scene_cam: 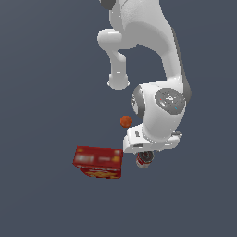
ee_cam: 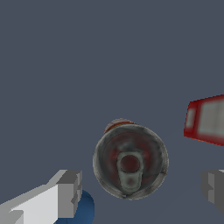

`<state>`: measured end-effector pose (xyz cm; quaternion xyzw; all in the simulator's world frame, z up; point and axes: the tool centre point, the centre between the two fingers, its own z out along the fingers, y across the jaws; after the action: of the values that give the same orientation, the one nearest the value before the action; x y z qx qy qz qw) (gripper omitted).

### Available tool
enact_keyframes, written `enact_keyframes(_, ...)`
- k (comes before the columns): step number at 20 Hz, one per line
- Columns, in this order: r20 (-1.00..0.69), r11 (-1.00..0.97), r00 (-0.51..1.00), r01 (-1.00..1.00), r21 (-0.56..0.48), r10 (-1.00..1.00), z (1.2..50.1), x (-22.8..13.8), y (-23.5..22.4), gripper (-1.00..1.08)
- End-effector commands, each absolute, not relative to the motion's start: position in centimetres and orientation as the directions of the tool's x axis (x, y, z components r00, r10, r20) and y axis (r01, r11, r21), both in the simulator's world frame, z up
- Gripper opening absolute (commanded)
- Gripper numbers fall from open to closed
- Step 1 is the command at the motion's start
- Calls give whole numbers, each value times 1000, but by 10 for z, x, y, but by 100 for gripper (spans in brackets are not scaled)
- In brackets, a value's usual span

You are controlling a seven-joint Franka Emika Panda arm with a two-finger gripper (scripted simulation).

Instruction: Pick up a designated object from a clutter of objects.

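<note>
1. Directly beneath the wrist camera stands the small can (ee_cam: 130, 161), upright, its dark metal top with pull tab facing up and a sliver of red-and-white label showing at one edge.
2. On either side of it the gripper (ee_cam: 142, 190) has its two fingers (ee_cam: 69, 193) spread wide apart, nothing between them but the can, and neither pad touches it yet.
3. From the exterior view the can (scene_cam: 144, 159) peeks out under the arm's hand, just beside the red cracker box (scene_cam: 98, 162) on that view's right, apparently apart from it.
4. An orange ball (scene_cam: 126, 121) lies farther back, well apart from the can; a blue ball (ee_cam: 84, 209) sits partly hidden behind one finger, near the can.
5. Judging by its look, the can is rigid metal, light to moderate in weight, with smooth curved walls that could slip or roll out of an off-centre pinch.
6. Best hold is likely across the cylinder's middle, fingers on opposite sides of the label, lowered below the rim, keeping the one finger clear of the blue ball.
</note>
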<state>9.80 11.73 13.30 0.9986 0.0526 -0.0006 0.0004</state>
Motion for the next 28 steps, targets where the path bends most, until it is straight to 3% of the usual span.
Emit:
enact_keyframes(1, 0, -994, 994, 107, 0, 107, 128, 100, 120, 100)
enact_keyframes(22, 0, -994, 994, 108, 0, 108, 77, 100, 121, 100)
enact_keyframes(23, 0, -994, 994, 108, 0, 108, 77, 100, 121, -100)
enact_keyframes(28, 0, -994, 994, 108, 0, 108, 77, 100, 121, -100)
